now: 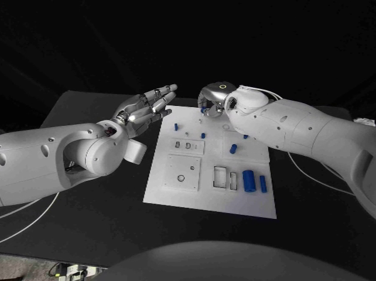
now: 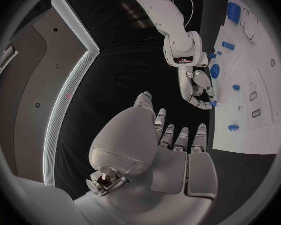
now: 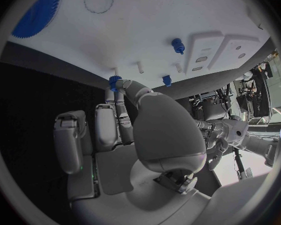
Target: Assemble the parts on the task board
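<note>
You get 1 head cam looking down on the flat white task board (image 1: 207,187), plus 2 fisheye wrist cams sitting close behind each palm. Both wrist cams share the board's far edge w/ the head cam.

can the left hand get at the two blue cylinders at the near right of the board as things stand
Probably yes, with a reach. The left hand hovers open beside the task board's far left edge, holding nothing. The two blue cylinders lie across the board, with nothing over them; the right hand works at the far edge, away from that path.

A robotics lab: black table (image 1: 95,222), white task board (image 1: 175,193), cables (image 1: 19,219).
</note>
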`<action>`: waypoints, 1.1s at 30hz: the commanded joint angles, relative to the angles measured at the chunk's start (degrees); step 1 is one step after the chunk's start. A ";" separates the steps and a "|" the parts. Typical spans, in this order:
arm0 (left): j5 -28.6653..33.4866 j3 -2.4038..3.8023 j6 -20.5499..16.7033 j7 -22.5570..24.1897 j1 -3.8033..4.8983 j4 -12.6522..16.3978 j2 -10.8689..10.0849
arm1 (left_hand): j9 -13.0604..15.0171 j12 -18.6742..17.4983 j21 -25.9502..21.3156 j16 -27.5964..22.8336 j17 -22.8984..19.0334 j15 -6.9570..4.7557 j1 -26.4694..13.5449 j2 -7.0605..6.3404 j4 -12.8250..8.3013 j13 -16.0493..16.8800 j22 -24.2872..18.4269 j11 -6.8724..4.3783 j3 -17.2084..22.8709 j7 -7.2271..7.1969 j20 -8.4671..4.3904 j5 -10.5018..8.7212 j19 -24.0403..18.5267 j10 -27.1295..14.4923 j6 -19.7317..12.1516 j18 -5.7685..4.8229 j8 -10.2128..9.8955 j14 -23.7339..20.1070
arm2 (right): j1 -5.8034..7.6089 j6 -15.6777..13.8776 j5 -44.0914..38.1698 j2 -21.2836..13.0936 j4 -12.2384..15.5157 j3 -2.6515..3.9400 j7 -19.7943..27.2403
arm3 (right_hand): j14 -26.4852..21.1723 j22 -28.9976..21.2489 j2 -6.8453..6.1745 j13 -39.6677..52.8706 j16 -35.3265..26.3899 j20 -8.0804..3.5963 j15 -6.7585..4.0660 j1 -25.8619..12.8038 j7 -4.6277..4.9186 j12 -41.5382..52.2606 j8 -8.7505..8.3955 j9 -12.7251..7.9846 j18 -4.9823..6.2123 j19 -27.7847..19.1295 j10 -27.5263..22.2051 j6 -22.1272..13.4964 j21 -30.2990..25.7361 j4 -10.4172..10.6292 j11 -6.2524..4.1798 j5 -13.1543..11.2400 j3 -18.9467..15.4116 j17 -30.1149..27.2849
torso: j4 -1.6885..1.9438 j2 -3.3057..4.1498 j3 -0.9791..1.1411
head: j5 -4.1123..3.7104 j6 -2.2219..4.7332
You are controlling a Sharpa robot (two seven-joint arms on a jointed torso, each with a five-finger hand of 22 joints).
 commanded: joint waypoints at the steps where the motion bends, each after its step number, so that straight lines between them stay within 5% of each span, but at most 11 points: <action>1: -0.29 0.05 0.22 0.30 0.10 0.04 0.08 | 0.08 0.35 0.39 0.32 0.10 0.12 0.55 0.02 0.07 0.08 0.09 0.22 -0.40 0.19 0.16 0.33 0.12 0.30 0.38 1.03 0.18 0.09 | -0.38 1.43 -0.41 -0.36 0.58 -0.20 -0.45 | -0.42 15.09 0.10 0.05 -0.24 -0.30 0.12 0.35 0.18 -0.06 -0.40 0.07 -0.81 6.08 0.38 -0.32 0.25 0.15 0.02 -0.19 0.21 -0.05 | -0.16 0.07 0.07 | 0.20 0.00; 18: -0.29 0.04 0.45 0.16 0.08 -0.35 0.26 | 0.08 0.35 0.44 0.36 0.11 0.18 0.57 0.07 0.06 0.08 0.11 0.27 -0.40 0.24 0.21 0.38 0.17 0.30 0.42 1.02 0.22 0.15 | -0.39 2.48 -0.47 -1.29 2.33 -0.21 -0.76 | -0.84 15.09 -0.17 -0.09 -0.61 -0.27 0.18 0.34 0.29 -0.61 -0.82 0.00 -0.81 6.08 0.08 -0.61 0.25 0.15 0.15 -0.25 0.18 -0.73 | -0.41 0.19 0.26 | 0.50 0.00; 23: -0.29 0.04 0.48 0.10 0.08 -0.40 0.30 | 0.08 0.35 0.46 0.37 0.12 0.22 0.61 0.10 0.05 0.08 0.12 0.32 -0.39 0.28 0.24 0.41 0.20 0.31 0.42 1.02 0.23 0.16 | -0.41 3.69 -0.48 -1.36 2.51 -0.21 -1.40 | -1.83 15.09 -0.77 -1.47 -1.68 -0.10 0.42 -0.40 -0.17 -4.25 -4.17 -1.58 -0.81 6.08 -3.49 -5.05 0.25 0.91 0.40 -5.81 0.44 -2.51 | -0.41 0.23 0.32 | 0.55 0.00; 28: -0.29 0.04 0.45 0.05 0.07 -0.42 0.29 | 0.08 0.35 0.46 0.37 0.12 0.22 0.61 0.11 0.05 0.08 0.12 0.32 -0.39 0.28 0.24 0.41 0.20 0.31 0.42 1.02 0.23 0.16 | -0.45 3.90 -0.48 -1.56 2.63 -0.21 -1.60 | -3.14 14.01 -1.47 -3.17 -3.06 0.65 1.30 -0.44 -5.37 -9.87 -5.19 -6.20 -0.27 4.05 -9.67 -14.90 -0.97 1.32 1.50 -10.04 -0.67 -4.62 | -0.49 0.23 0.36 | 0.80 0.00; 33: -0.29 0.04 0.49 0.08 0.07 -0.44 0.34 | 0.08 0.34 0.48 0.40 0.13 0.26 0.65 0.13 0.04 0.08 0.13 0.39 -0.38 0.34 0.28 0.46 0.22 0.31 0.45 1.02 0.25 0.19 | -0.46 2.60 -0.43 -1.99 2.96 -0.21 -1.54 | -4.03 13.05 -0.93 -3.86 -3.81 1.16 1.63 0.24 -7.43 -14.57 -5.17 -9.38 0.23 2.28 -14.10 -17.44 -2.26 1.26 1.83 -11.02 -3.04 -5.78 | -0.56 0.26 0.41 | 0.87 0.00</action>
